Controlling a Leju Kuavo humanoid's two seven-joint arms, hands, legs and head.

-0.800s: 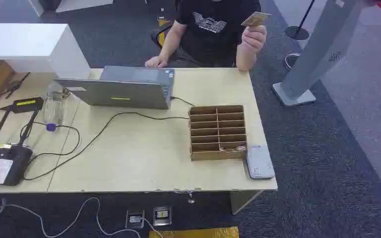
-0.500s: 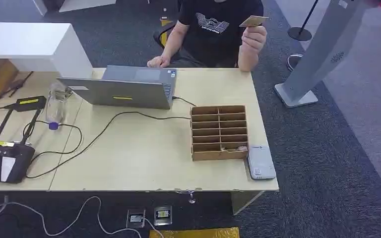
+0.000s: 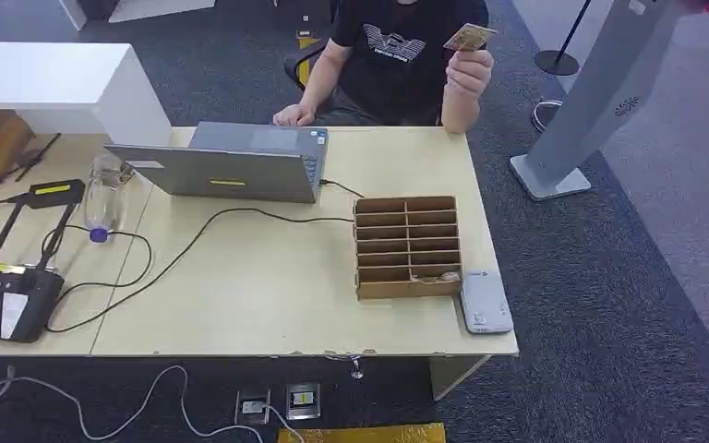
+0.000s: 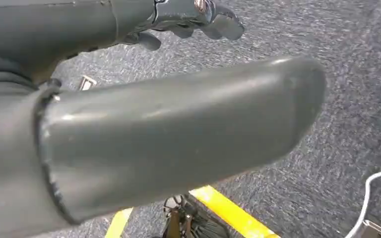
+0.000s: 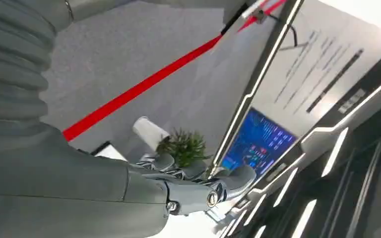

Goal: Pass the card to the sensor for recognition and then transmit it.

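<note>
Head view: one desk (image 3: 268,305) carrying one laptop (image 3: 226,166), one wooden slotted rack (image 3: 406,245), one white sensor (image 3: 485,301) touching the rack's side nearest the desk's edge, one clear bottle (image 3: 103,196) beside the laptop, and one black device (image 3: 5,297) at the desk's end farthest from the rack. One person (image 3: 397,55) sits behind the desk, one hand resting by the laptop, the other raised and pinching one card (image 3: 469,37) above the desk's far edge, well apart from the sensor. Two floor sockets (image 3: 282,403) lie in front of the desk.

Left wrist view: left hand (image 4: 198,17) over grey carpet, holding nothing; its fingers curl loosely and apart from the thick thumb (image 4: 178,134). One yellow bar (image 4: 228,210) and one white cable (image 4: 377,193) lie on the carpet.

Right wrist view: right hand (image 5: 198,181), nothing visible in it; how far its fingers are spread cannot be told. Beyond it stand one plant (image 5: 183,146), one red stripe (image 5: 139,89) and one blue screen (image 5: 258,141).
</note>
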